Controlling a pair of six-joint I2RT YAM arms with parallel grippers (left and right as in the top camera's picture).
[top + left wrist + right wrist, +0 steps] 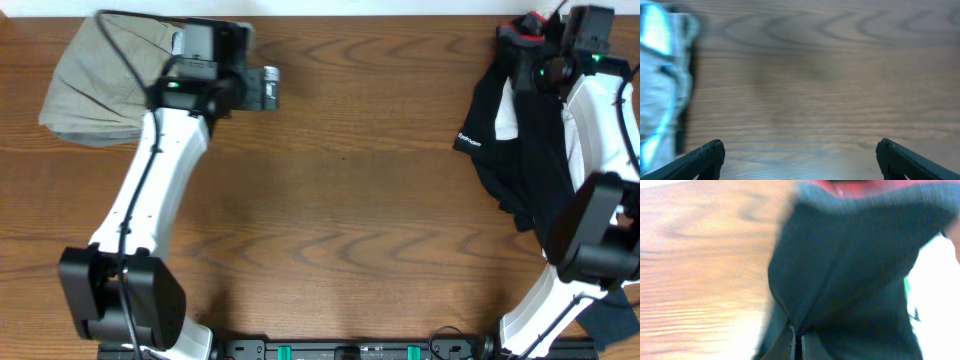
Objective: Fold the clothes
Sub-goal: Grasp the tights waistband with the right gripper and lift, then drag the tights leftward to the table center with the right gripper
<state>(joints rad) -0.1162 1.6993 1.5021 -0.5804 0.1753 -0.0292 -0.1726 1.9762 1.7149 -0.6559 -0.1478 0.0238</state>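
The trousers (90,90) lie on the counter (340,200) at its far left corner. The left tool (800,152) hangs just to their right, over bare counter, with the trousers' edge at its left side. Well apart, at the far right, the athletic pants (500,130) lie bunched, running from the far edge back toward the near edge, partly under the right arm. The right tool (797,342) sits at their far end, with a fold of them at its fingertips.
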